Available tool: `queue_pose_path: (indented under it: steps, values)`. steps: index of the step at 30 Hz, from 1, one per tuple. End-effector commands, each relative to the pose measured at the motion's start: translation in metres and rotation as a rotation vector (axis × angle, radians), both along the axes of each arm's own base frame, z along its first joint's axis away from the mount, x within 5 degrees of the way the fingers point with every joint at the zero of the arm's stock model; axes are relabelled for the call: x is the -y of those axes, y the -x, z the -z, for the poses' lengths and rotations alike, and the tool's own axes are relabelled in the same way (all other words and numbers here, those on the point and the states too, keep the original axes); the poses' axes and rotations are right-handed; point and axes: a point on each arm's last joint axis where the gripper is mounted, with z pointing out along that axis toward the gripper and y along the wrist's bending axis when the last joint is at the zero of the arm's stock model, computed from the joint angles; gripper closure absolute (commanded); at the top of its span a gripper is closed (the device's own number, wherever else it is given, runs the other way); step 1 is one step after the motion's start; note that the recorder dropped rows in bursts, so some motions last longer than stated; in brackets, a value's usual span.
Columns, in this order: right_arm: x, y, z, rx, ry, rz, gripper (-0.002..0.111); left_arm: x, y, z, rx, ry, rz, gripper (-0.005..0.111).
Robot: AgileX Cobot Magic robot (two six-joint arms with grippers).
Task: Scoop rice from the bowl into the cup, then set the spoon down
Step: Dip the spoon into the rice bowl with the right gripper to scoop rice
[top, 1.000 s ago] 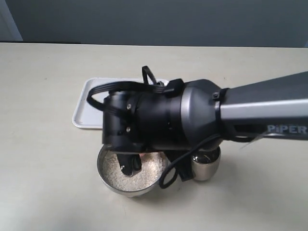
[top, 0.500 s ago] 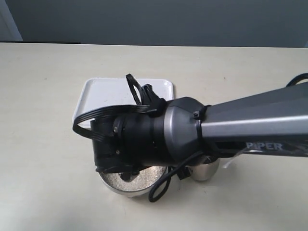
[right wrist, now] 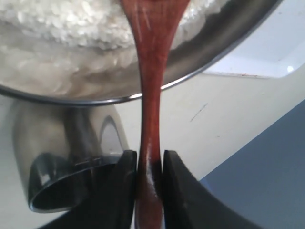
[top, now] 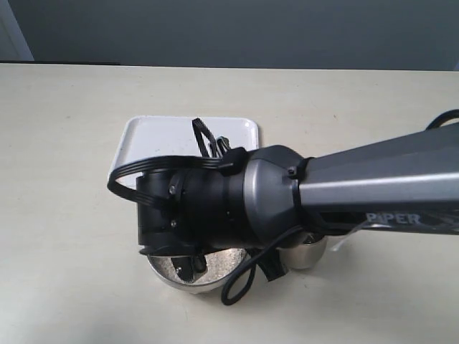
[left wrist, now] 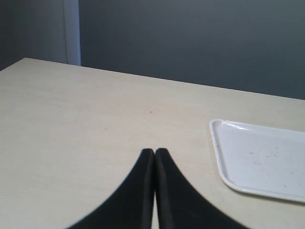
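My right gripper (right wrist: pixel 150 162) is shut on the long handle of the reddish-brown wooden spoon (right wrist: pixel 151 90). The spoon reaches over the rim of the steel bowl (right wrist: pixel 228 45) into the white rice (right wrist: pixel 57 19); its head runs off the picture's edge. The shiny steel cup (right wrist: pixel 57 186) stands right beside the bowl. In the exterior view the right gripper (top: pixel 190 266) hangs over the bowl (top: pixel 163 276), the rice (top: pixel 229 258) shows beneath the wrist, and the cup (top: pixel 308 252) peeks out under the arm. My left gripper (left wrist: pixel 155 152) is shut on nothing, over bare table.
A flat white tray (top: pixel 154 140) lies just behind the bowl, also in the left wrist view as the tray (left wrist: pixel 267 162). The big right arm (top: pixel 358 186) covers most of the bowl and the cup. The beige table (top: pixel 64 215) spreads all around.
The right wrist has shifted left and come lower over the bowl, covering more of the rice. In the last half second it hardly moved.
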Motion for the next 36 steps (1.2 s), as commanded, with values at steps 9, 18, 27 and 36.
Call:
queue_pose_path:
  steps: [9,18,27,36]
  values:
    - [-0.001,0.014,0.006,-0.113,0.037,-0.041,0.108,0.001,0.0,-0.002,0.017,0.008,0.007,0.106]
    - [0.0,0.012,0.005,-0.105,0.04,-0.04,0.108,0.001,0.0,-0.002,0.017,0.008,0.007,0.106]
    - [0.001,0.01,0.006,-0.116,0.037,-0.027,0.109,0.001,0.0,-0.002,0.017,0.008,0.007,0.106]
    - [0.018,-0.016,-0.007,-0.143,-0.025,0.094,0.109,0.001,0.0,-0.002,0.017,0.008,0.007,0.106]
